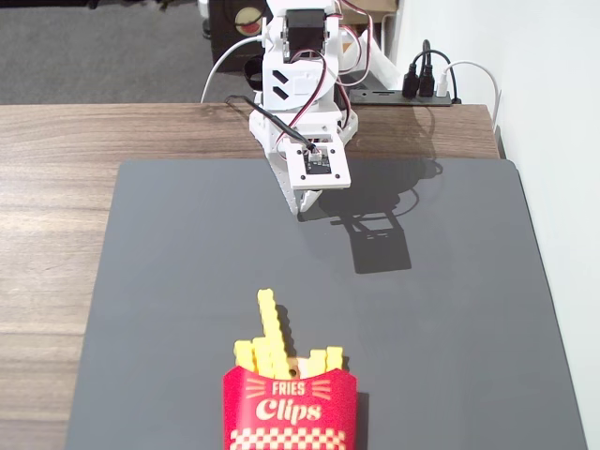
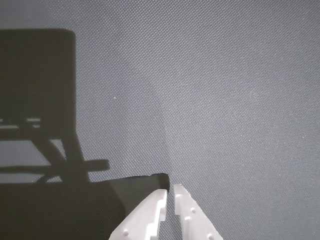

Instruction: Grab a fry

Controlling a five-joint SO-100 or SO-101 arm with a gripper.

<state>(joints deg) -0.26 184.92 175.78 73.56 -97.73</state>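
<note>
Fixed view: white arm sitting folded at 12 o'clock edge of grey mat [image 1: 450,309], gripper [image 1: 309,199] pointing down at mat. Wrist view: fingertips [image 2: 159,200] lying almost pressed together, narrow slit between, gripping nothing. Fry [image 1: 272,328] standing in red carton [image 1: 291,409] at 6 o'clock of mat, poking above shorter fries [image 1: 323,358], well apart from gripper.

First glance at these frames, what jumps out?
In the fixed view, the red "Fries Clips" carton at the bottom edge of the dark grey mat, with the longest yellow fry poking well above the shorter ones. Next, the white arm folded at the mat's far edge. In the wrist view its hand is empty, tips nearly together above bare mat.
</note>
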